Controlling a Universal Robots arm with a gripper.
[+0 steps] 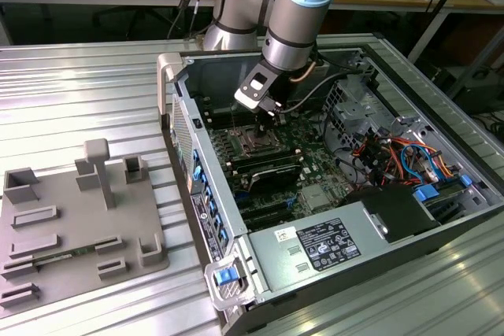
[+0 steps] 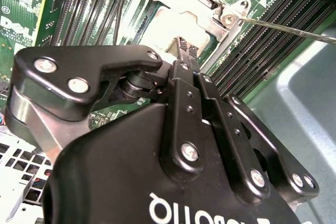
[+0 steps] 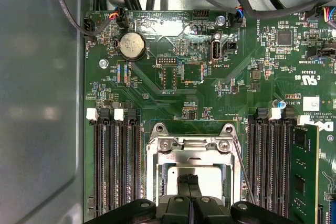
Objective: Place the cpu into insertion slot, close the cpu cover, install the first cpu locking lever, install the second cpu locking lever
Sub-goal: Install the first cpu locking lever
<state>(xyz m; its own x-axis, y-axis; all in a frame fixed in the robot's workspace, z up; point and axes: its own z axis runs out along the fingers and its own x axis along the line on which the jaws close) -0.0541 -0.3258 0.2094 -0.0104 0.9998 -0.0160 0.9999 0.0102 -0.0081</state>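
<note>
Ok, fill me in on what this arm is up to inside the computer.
The arm has its gripper down inside the open computer case, right over the processor socket on the motherboard. In both wrist views the fingers are closed together above the cpu, whose bright silver top shows through the cut-out of the cpu cover. The cover looks to be lying down over the chip. A thin locking lever slants out beside the socket and appears unlatched.
</note>
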